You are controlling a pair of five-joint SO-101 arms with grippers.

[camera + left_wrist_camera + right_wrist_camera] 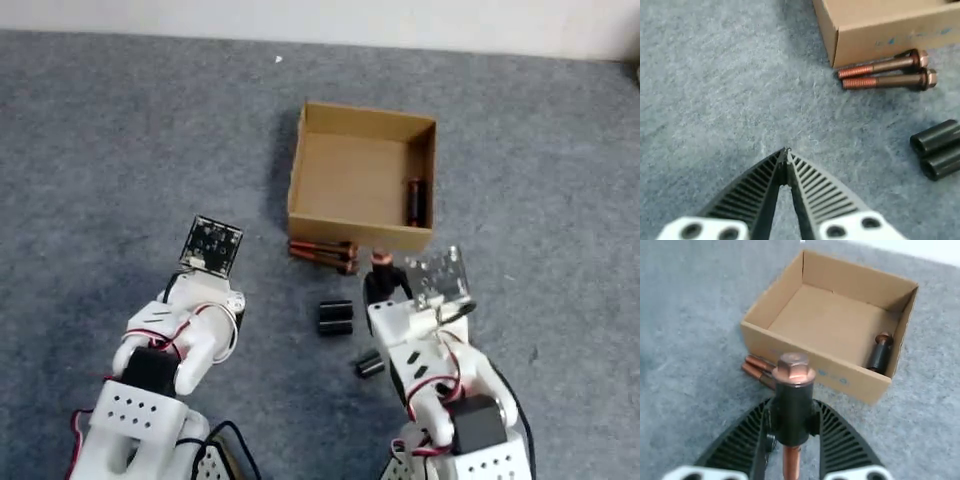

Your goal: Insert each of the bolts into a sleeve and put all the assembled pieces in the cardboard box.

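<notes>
1. Two arms sit side by side over the grey mat point(110, 140). The right arm is stretched forward, with its wrist close to the near wall of the cardboard box point(345, 232).
2. The right gripper point(791, 415) is clamped around a black sleeve with a bolt through it, the held piece point(792, 400). It stands upright, with the hexagonal head on top and the threaded end showing below between the fingers.
3. The left arm is bent forward to the left of the box, and the left gripper point(786, 156) points down at the mat. Its fingers are pressed together with nothing between them. Whether the tips touch the mat is hard to tell.
4. One finished piece point(415, 202) lies inside the box against its right wall.
5. Two loose bolts point(885, 72) lie side by side on the mat, just in front of the box's near wall.
6. Two empty sleeves point(336, 317) lie touching each other between the arms, nearer the robot than the bolts.
7. A third sleeve point(369, 365) lies apart from them, just beside the right arm.
</notes>
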